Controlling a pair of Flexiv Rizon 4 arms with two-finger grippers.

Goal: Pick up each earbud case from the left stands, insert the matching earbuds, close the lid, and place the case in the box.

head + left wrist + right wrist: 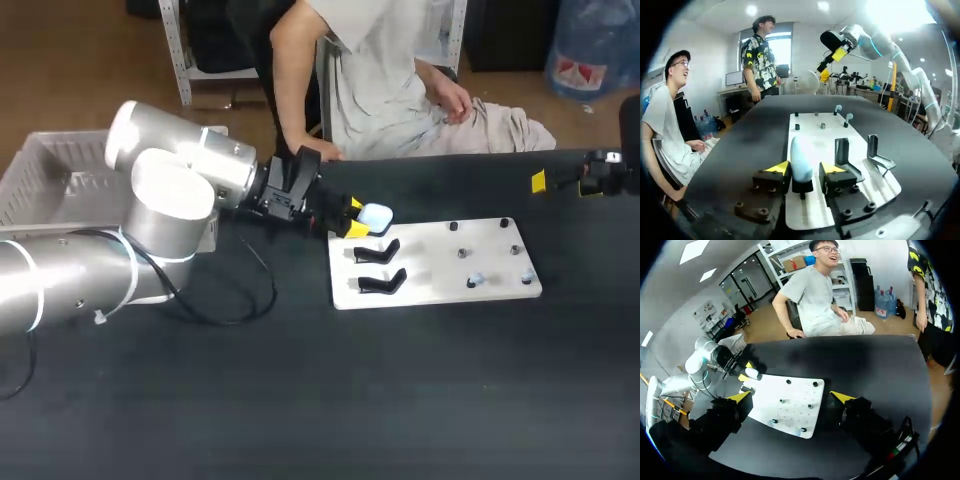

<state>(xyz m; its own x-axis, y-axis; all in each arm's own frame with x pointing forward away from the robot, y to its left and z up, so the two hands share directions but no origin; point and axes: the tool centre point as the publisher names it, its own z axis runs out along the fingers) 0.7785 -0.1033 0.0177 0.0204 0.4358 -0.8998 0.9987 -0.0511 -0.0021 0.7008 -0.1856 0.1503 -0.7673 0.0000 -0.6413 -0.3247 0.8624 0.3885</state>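
A pale blue earbud case [376, 214] sits on a black stand at the left end of the white board [440, 270]. My left gripper [356, 220] is around it. In the left wrist view the case [801, 157] stands upright between the yellow fingertips [778, 168], with the gripper [802, 169] closed on it. Two empty black stands [378, 250] [384, 283] are beside it. Small earbuds [476, 281] rest on pegs at the board's right end. My right gripper [585, 182] hangs wide open above the table's far right, and its view [790, 397] looks down on the board [790, 407].
A white mesh box [50, 175] stands at the table's far left, behind my left arm. A person sits at the back edge with a hand [322, 152] resting near my left gripper. A black cable [255, 290] loops on the table below the left arm.
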